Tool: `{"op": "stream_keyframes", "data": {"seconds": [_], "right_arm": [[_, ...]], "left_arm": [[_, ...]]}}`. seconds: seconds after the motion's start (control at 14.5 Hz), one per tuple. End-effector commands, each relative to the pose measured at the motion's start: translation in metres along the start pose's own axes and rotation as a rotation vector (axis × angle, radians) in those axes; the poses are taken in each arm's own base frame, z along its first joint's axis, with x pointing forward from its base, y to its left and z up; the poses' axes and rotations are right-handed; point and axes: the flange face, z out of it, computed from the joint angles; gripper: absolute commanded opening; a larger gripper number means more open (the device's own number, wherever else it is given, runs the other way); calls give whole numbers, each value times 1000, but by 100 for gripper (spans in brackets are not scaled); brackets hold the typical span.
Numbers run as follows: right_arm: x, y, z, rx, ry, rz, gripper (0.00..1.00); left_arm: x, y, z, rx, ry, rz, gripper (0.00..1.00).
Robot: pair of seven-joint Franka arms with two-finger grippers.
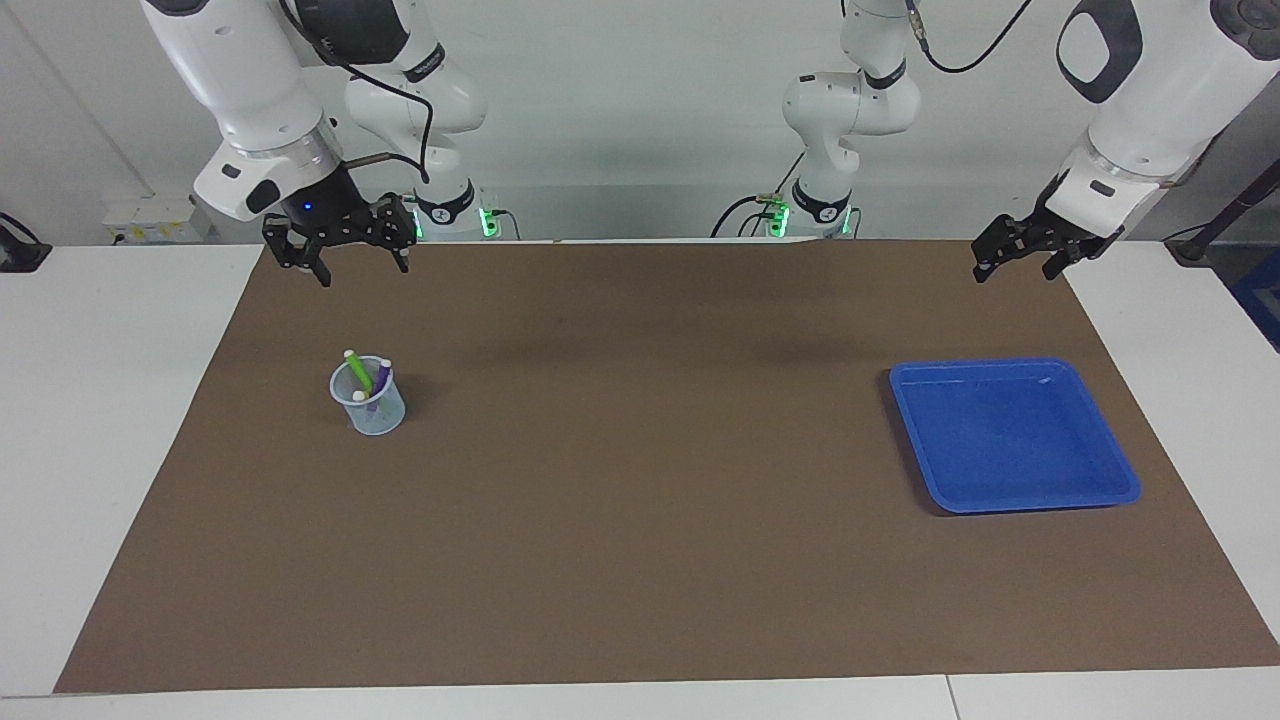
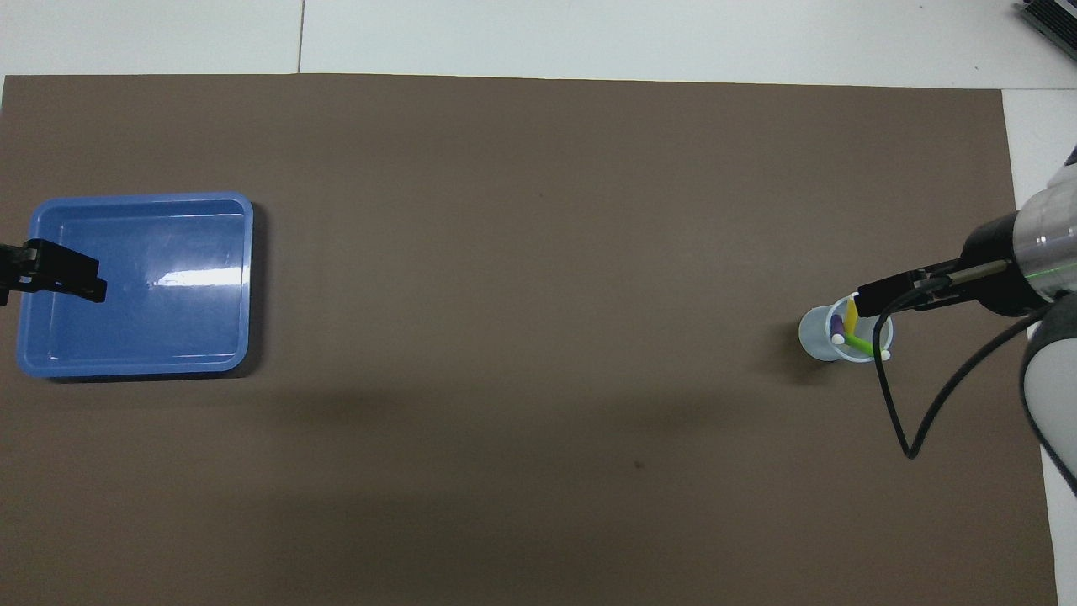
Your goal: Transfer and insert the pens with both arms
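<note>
Three pens stand in a clear plastic cup (image 1: 368, 405) (image 2: 818, 337) toward the right arm's end of the brown mat: a green pen (image 1: 357, 371) (image 2: 862, 343), a purple pen (image 1: 381, 377) (image 2: 836, 327) and a yellow pen (image 2: 851, 316), which is mostly hidden in the facing view. My right gripper (image 1: 362, 266) (image 2: 875, 296) hangs open and empty, high over the cup's rim. At the other end, my left gripper (image 1: 1014, 270) (image 2: 59, 282) is open and empty too, raised over the outer edge of the blue tray (image 1: 1010, 440) (image 2: 168, 324). Nothing lies in the tray.
The brown mat (image 1: 640, 520) covers most of the white table (image 1: 100, 400). A black cable (image 2: 904, 412) loops down from the right wrist beside the cup.
</note>
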Motion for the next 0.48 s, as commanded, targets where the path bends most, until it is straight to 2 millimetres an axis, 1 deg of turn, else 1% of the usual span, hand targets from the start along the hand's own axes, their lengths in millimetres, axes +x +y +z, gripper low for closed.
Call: {"op": "stream_keyframes", "data": {"seconds": [0.0, 0.07, 0.34, 0.41], "right_arm": [[-3, 2, -10, 15, 34, 23, 100], [-8, 3, -18, 11, 49, 24, 100], [-11, 10, -16, -20, 42, 32, 100], [-11, 13, -16, -58, 40, 27, 100]], "left_arm": [[-2, 0, -3, 19, 13, -2, 100], [-2, 0, -3, 19, 13, -2, 100], [-2, 0, -3, 19, 11, -2, 100], [-2, 0, -3, 19, 13, -2, 100]]}}
